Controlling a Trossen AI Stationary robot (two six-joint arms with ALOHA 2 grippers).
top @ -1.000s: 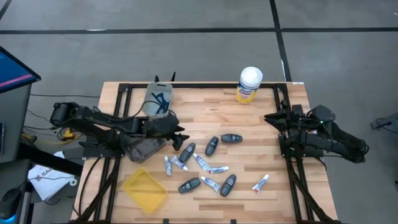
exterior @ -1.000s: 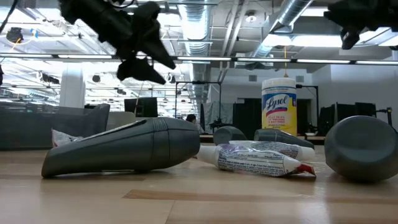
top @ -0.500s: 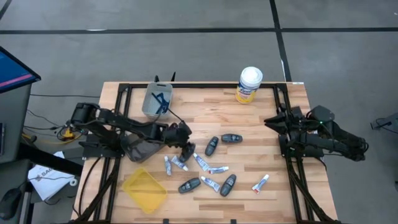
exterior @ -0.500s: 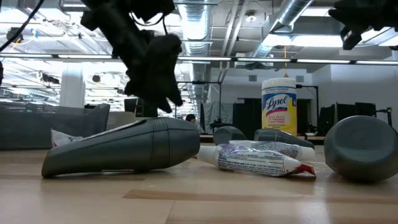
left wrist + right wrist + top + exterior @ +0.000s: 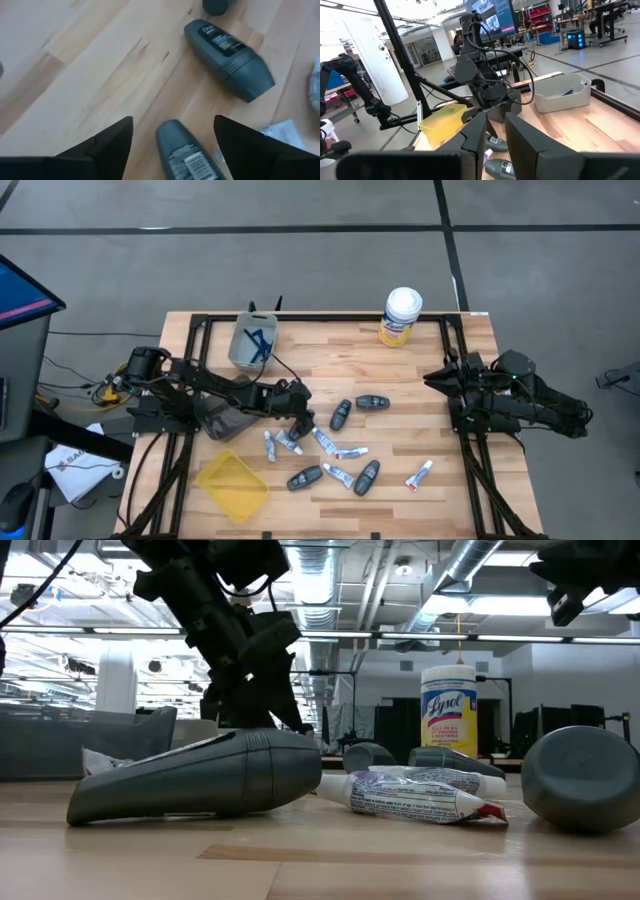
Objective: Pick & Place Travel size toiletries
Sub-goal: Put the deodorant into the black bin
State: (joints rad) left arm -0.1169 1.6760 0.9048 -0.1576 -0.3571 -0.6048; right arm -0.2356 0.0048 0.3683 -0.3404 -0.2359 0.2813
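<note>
Between the left end effector [image 5: 172,137] fingers, a dark bottle [image 5: 187,155] runs off-frame.

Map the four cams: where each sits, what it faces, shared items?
High: overhead, straight down on table; both arms show.
Low: table height, facing the room; left end effector over a grey bottle.
Left wrist: looks down past its open fingers at that bottle.
Right wrist: looks across the table at the left arm.
Shared: canister, high and low.
</note>
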